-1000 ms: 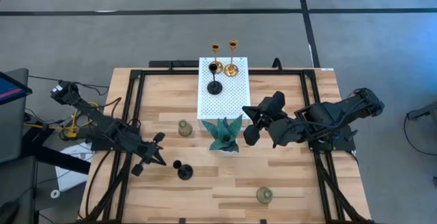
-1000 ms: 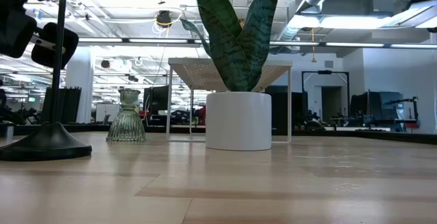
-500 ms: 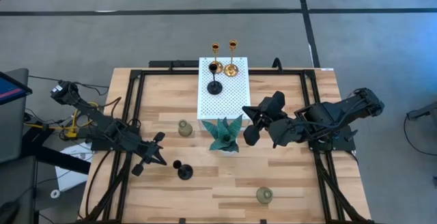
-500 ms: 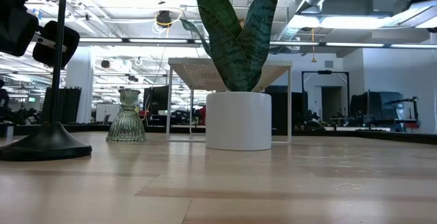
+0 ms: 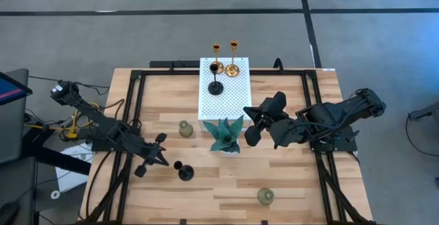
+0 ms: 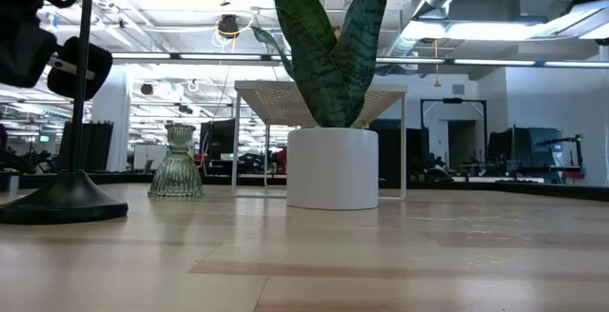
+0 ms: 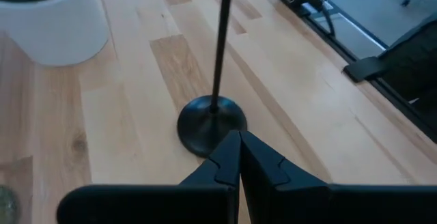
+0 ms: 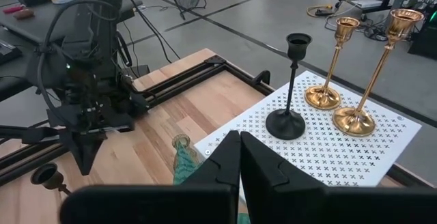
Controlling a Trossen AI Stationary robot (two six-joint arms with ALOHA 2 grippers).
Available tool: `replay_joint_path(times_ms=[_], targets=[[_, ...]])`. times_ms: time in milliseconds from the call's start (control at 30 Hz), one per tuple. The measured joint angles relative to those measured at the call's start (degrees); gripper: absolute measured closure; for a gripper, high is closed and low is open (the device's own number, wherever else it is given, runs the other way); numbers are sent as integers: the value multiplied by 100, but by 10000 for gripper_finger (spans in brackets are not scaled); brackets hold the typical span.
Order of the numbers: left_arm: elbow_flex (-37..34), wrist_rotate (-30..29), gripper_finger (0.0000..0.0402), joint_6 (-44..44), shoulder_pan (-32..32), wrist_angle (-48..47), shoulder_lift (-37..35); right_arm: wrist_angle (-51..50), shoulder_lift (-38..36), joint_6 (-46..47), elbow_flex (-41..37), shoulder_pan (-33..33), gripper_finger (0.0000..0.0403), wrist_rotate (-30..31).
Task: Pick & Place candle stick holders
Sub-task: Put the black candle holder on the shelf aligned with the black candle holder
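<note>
Black and closed to a seam, empty, the left hand (image 5: 148, 162) hung over the pale wooden surface (image 5: 295, 184) at about eight o'clock from the surface's middle. Its fingers (image 7: 235, 162) met tip to tip, holding nothing. Just beside it, toward three o'clock, stood a slim black candle stick holder on a round base (image 5: 185, 173), upright and apart from the fingertips. A squat grey-green glassy holder (image 5: 185, 128) stood at about one o'clock from the left hand, near the white pot of a spiky teal-green plant (image 5: 225, 134).

Across the plant, at three o'clock from it, the right hand (image 5: 258, 120) hovered, likewise closed with its fingers (image 8: 239, 162) pressed together around nothing.

At twelve o'clock from the plant a white perforated raised stand (image 5: 233, 98) carried a second black round-based holder (image 5: 215, 86) and, behind it toward the far edge, two slim shiny gold holders (image 5: 217, 49) (image 5: 233, 67) side by side, all upright. A second grey-green glassy holder (image 5: 265, 197) stood alone near the surface's six o'clock edge, well apart from both hands.
</note>
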Motion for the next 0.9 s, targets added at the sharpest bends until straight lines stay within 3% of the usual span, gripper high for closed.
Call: replay_joint_path(times_ms=[367,900], targets=[[-2,6,364,-547,0,432,333,2,0,0,0,0,403,-24],[-2,-311,211,-498,0,2024,1225,0,0,0,0,0,403,-26]])
